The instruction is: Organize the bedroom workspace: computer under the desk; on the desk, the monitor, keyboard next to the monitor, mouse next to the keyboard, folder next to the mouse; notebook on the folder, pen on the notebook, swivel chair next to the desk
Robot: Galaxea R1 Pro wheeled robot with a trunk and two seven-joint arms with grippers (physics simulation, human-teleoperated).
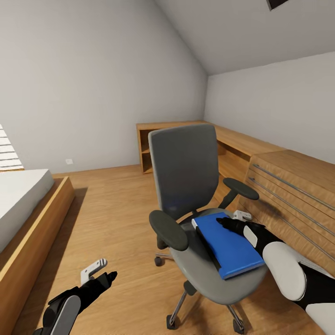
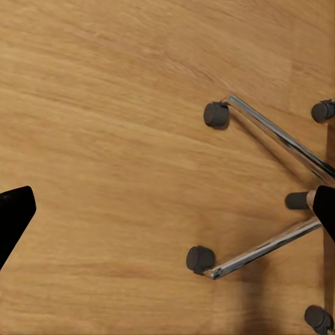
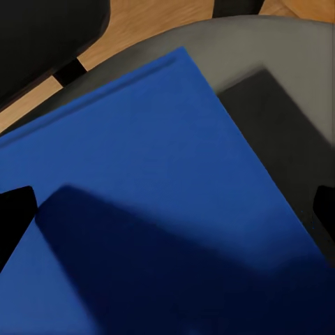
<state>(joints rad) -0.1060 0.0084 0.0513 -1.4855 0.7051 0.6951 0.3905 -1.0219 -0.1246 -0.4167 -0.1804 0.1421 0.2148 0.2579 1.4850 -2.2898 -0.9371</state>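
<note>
The swivel chair [image 1: 186, 186] stands on the wooden floor [image 1: 116, 209], with the light wooden drawer cabinet [image 1: 293, 186] at its 3 o'clock and the bed [image 1: 23, 200] well apart at its 9 o'clock. The blue folder [image 1: 230, 244] lies flat on the grey seat. The right gripper [image 1: 232, 219] hovers over the folder's far edge, fingers spread; in the right wrist view the folder [image 3: 153, 195] lies between the spread fingertips. The left gripper [image 1: 100, 272] hangs over the floor at the chair's 8 o'clock, fingers spread, with the chrome chair base [image 2: 272, 202] below it.
</note>
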